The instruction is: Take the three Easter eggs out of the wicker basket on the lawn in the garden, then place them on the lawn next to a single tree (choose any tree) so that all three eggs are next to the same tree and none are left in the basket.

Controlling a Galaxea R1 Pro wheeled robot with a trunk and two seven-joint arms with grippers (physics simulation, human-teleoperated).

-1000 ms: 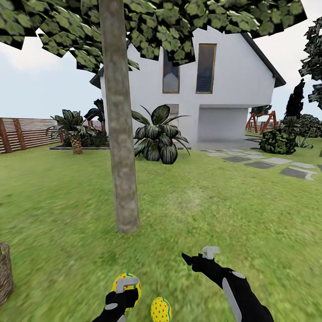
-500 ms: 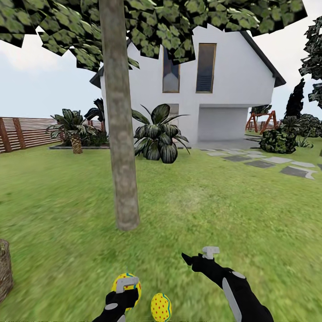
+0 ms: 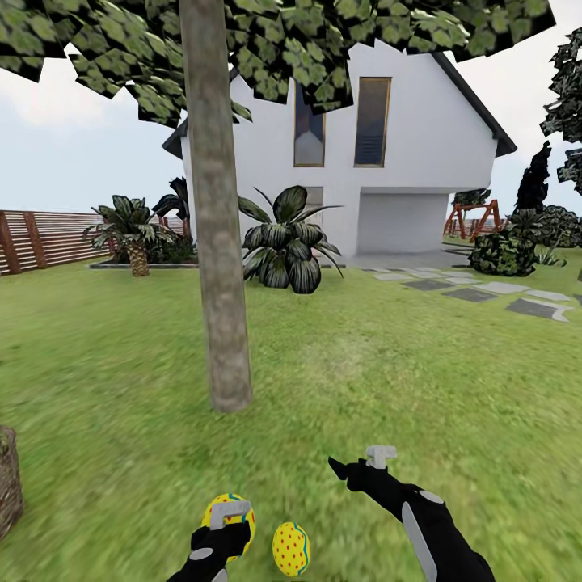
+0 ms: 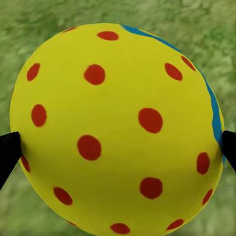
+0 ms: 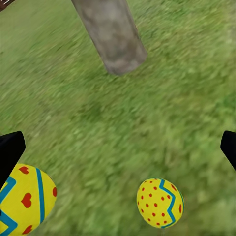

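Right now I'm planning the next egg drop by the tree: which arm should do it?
Left. The left gripper is shut on an Easter egg above the lawn near the tree. The right gripper is open, holding nothing.

Yellow Easter eggs point(image 3: 291, 548) dotted in red and banded with blue-green zigzag, mottled grey-brown tree point(image 3: 219, 242) trunk, bright green lawn point(image 3: 404, 372), tan wicker basket point(image 3: 6, 481).

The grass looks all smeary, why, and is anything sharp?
Head view: the lawn is a smudged render near the arms, the tree crisper. Left wrist view: the egg is sharp, grass behind blurry. Right wrist view: streaky grass, no shadow under the lying egg.
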